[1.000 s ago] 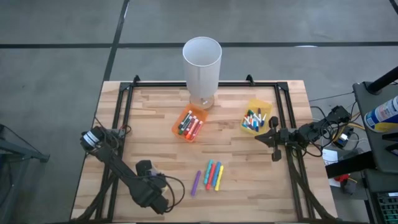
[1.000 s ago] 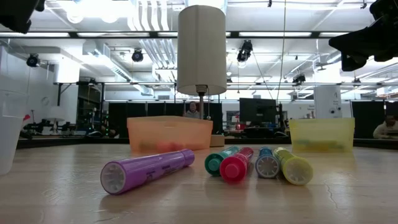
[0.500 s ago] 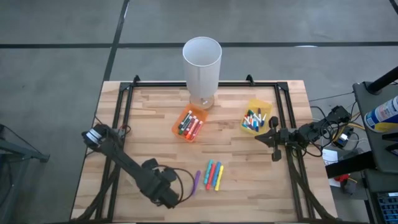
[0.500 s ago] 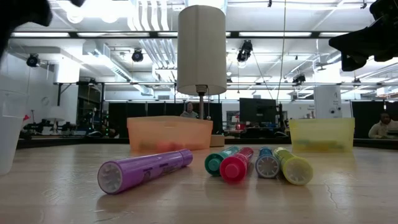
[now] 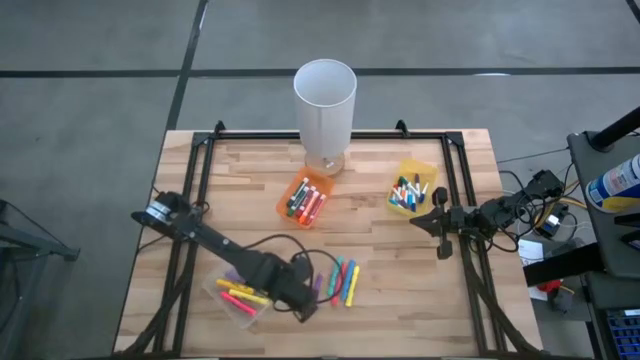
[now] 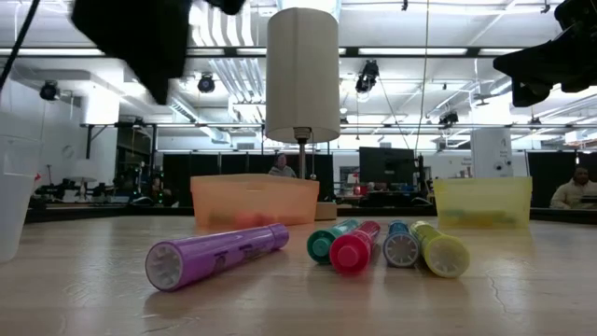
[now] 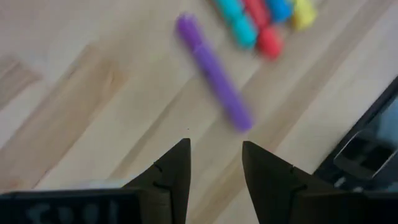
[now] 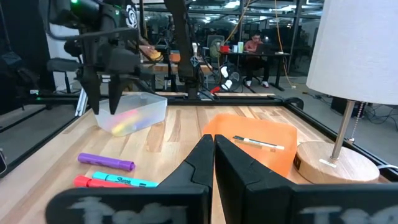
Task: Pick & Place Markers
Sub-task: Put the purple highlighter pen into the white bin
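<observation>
Five markers point(image 5: 338, 283) lie loose on the worktop point(image 5: 250, 190), purple one nearest me. Orange bin point(image 5: 304, 201), yellow bin point(image 5: 412, 190) and clear bin point(image 5: 238, 297) hold sorted ones. Left fingers point(image 7: 214, 165) open, empty, above purple marker point(image 7: 213, 79). Right fingers point(image 8: 213, 154) closed, parked beside the yellow bin. Judged mostly done.

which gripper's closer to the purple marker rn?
Left. The left gripper hovers open right beside the purple marker; the right gripper waits at the table's right edge by the yellow bin.
</observation>
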You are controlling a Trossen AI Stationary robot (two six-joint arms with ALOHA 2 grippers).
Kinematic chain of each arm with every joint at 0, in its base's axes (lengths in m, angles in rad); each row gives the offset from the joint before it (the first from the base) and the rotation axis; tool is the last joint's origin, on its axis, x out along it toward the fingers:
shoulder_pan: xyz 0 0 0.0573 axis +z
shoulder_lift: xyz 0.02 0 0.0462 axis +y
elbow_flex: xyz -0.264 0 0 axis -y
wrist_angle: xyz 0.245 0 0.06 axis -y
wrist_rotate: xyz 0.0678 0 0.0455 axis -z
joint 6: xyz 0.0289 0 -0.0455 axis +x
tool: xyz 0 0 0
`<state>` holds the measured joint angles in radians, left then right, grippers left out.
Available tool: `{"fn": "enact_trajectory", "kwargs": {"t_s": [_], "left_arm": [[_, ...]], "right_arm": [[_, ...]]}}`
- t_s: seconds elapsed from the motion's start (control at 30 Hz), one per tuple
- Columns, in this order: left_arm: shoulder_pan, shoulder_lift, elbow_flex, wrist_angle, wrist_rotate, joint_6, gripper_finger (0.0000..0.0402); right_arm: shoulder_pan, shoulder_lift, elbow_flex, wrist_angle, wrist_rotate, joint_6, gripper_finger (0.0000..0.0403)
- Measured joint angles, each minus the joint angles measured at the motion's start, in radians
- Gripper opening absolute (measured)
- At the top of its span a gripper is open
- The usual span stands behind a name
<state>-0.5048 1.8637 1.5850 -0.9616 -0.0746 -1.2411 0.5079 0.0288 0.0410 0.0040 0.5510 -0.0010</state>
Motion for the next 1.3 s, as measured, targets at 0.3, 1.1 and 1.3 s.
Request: {"fn": "enact_trajectory", "kwargs": {"t_s": [0.3, 1.1, 1.3], "left_arm": [[0.073, 0.003, -0.078, 0.194, -0.081, -0.075, 0.0138], [0.082, 0.138, -0.138, 0.352, -0.106, -0.015, 0.0138], [0.08, 0.183, -0.138, 0.363, -0.096, -0.002, 0.0138]], "right_arm": [[0.0, 0.0, 0.0, 0.0, 0.0, 0.0, 0.0009], [0.0, 0.0, 0.0, 0.0, 0.0, 0.0, 0.0009], [0.0, 0.0, 0.0, 0.0, 0.0, 0.0, 0.0009]]}}
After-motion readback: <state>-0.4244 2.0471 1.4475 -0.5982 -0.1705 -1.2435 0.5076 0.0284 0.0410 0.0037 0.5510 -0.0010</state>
